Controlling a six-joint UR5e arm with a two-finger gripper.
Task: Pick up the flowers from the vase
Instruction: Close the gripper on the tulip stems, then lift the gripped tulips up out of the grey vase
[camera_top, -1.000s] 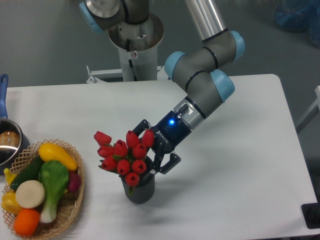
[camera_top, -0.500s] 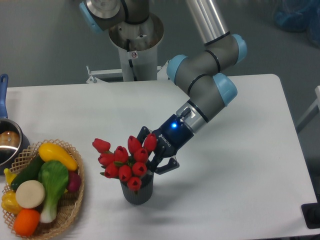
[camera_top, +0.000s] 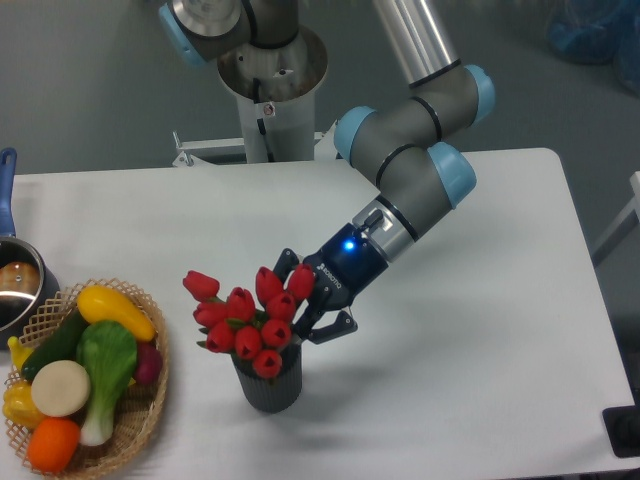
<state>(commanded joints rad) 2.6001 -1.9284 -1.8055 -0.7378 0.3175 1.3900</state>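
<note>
The flowers (camera_top: 245, 318), red tulip buds with green leaves, stand in the dark grey ribbed vase (camera_top: 267, 382) at the front centre of the table and lean to the left. My gripper (camera_top: 300, 300) comes in from the right at the level of the buds. Its two black fingers (camera_top: 287, 262) are spread apart, one behind the bunch and one in front just above the vase's rim. The fingertips are partly hidden by the buds, and the gripper looks open around the right side of the bunch.
A wicker basket (camera_top: 150, 400) of toy vegetables sits at the front left. A metal pot (camera_top: 15, 285) with a blue handle is at the left edge. The arm's base column (camera_top: 270, 90) rises behind the table.
The gripper has barely moved. The buds now lean further left, and the vase has slid slightly left and toward the front.
</note>
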